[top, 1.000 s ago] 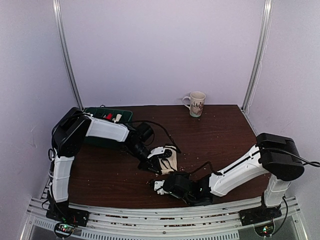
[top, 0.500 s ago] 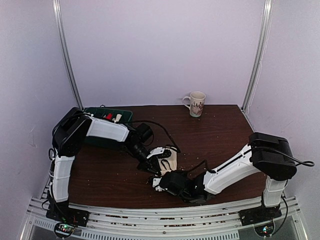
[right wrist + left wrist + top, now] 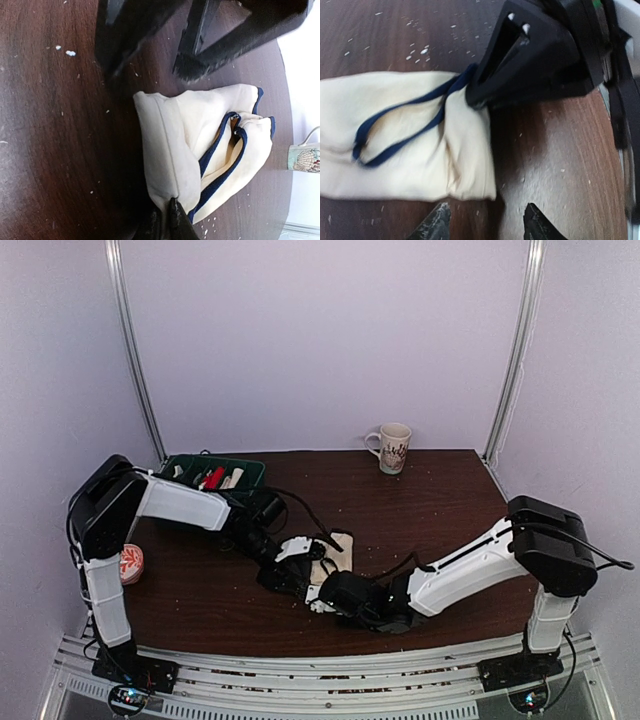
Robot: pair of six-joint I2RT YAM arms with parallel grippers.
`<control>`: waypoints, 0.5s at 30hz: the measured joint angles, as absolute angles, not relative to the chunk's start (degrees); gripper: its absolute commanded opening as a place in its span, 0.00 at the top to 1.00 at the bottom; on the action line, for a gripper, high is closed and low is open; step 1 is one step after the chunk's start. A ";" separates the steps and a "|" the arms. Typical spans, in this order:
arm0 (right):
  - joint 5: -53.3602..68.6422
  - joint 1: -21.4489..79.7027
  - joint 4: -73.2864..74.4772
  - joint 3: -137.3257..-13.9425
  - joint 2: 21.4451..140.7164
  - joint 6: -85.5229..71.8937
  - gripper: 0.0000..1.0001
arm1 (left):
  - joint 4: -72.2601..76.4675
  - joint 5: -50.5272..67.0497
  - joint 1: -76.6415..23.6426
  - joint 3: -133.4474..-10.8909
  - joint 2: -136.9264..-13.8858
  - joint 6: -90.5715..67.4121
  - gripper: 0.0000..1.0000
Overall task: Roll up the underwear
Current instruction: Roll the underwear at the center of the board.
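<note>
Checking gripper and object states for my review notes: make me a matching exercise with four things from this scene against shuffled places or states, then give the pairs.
Things:
1 left gripper
2 right gripper
3 mug
4 green bin

Places or states:
A upright at the far edge of the table
B shut on an edge of the underwear
C far left corner, small items inside
D open, fingers apart next to the underwear

Pairs: 1-D, 2-B, 3-A, 4-C

The left gripper has let go of the underwear and drawn back, its fingers now spread just short of the cloth, while the right gripper has slid in and pinched its edge.
</note>
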State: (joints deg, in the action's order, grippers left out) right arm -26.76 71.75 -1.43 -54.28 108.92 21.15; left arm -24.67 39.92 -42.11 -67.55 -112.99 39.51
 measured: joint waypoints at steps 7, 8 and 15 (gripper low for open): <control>-19.57 69.71 2.92 -55.35 107.15 17.61 0.91 | -14.28 36.97 -40.21 -56.69 -101.03 39.35 0.50; -18.76 69.43 3.64 -55.75 107.11 17.32 0.91 | -12.12 36.75 -40.16 -54.81 -98.72 39.79 0.50; -11.09 66.74 10.17 -61.45 107.55 14.76 0.95 | -2.72 36.53 -40.18 -45.17 -89.52 45.52 0.52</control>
